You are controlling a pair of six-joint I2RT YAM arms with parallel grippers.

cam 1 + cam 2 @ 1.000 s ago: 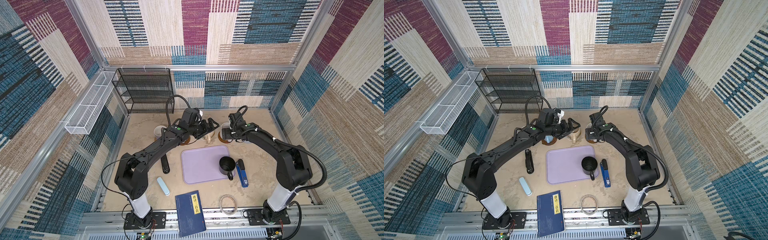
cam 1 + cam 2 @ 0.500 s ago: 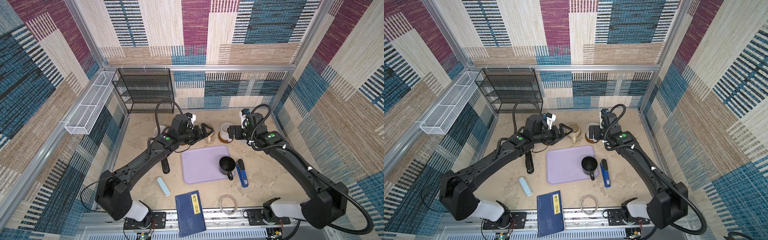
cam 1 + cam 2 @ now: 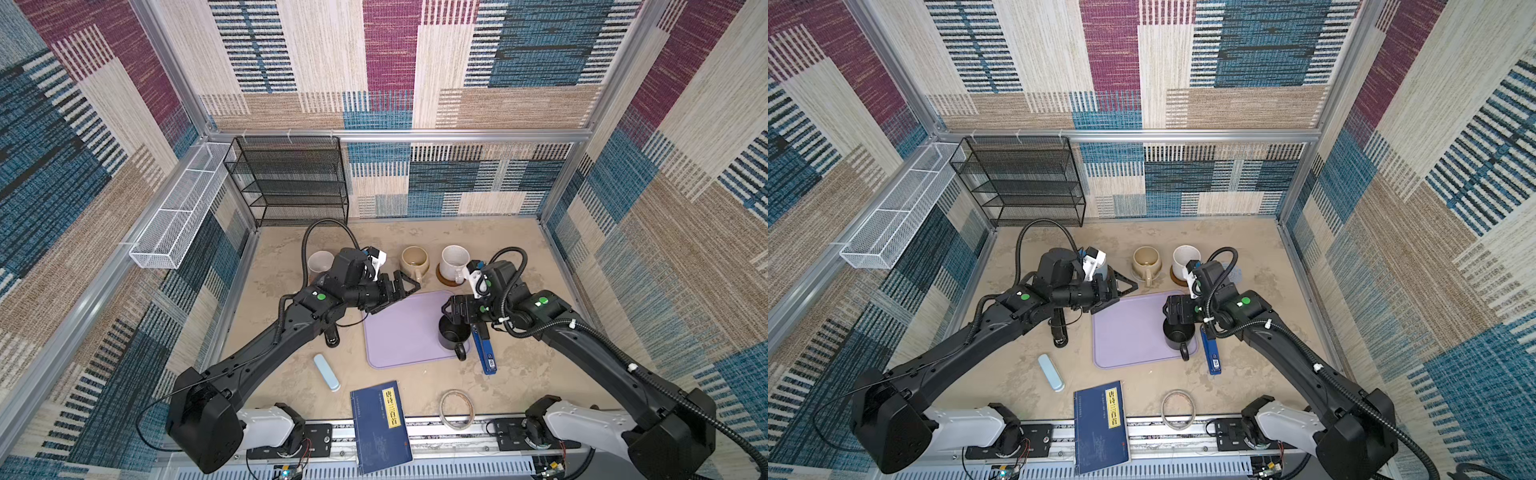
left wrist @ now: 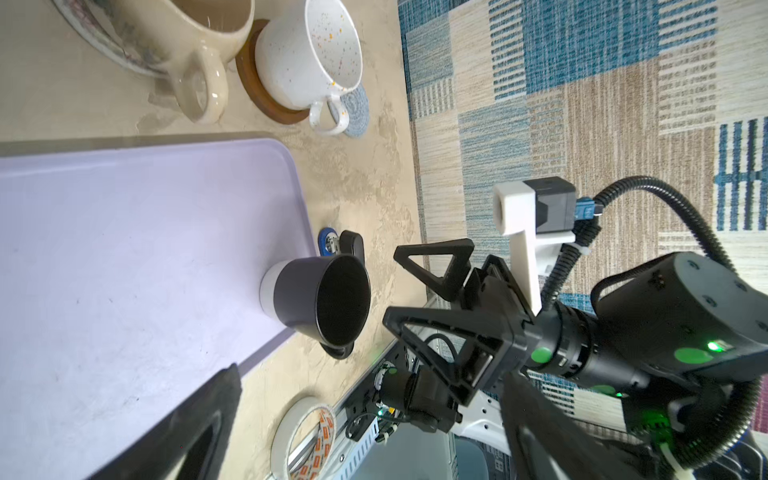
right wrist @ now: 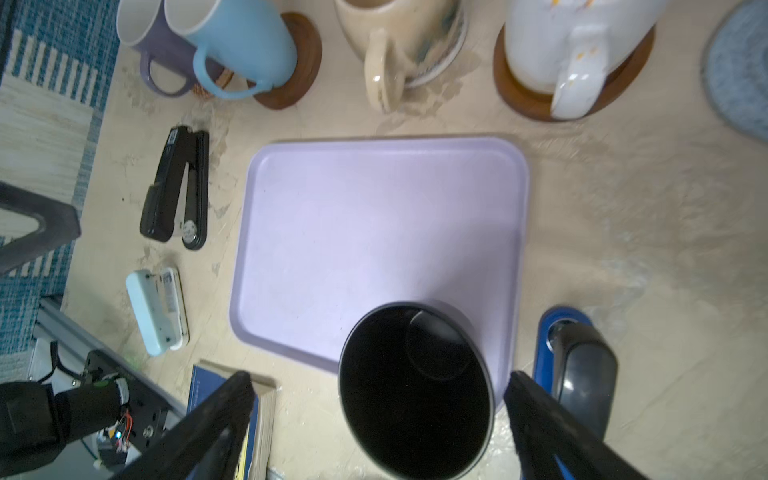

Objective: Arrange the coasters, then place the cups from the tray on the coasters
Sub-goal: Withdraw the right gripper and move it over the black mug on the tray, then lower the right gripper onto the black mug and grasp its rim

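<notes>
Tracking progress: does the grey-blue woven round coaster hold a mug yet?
No, the grey-blue woven round coaster lies bare beside the speckled white ceramic mug.

Book (image 3: 380, 428), tape ring (image 4: 291, 415), black stapler (image 5: 174, 191), blue stapler (image 3: 487, 355) lie apart.

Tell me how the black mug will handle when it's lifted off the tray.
The black mug looks rigid and smooth, so probably slippery and breakable if dropped. It is empty, so likely light. Its handle sticks out to one side, so it may twist in the open right gripper unless squeezed squarely.
</notes>
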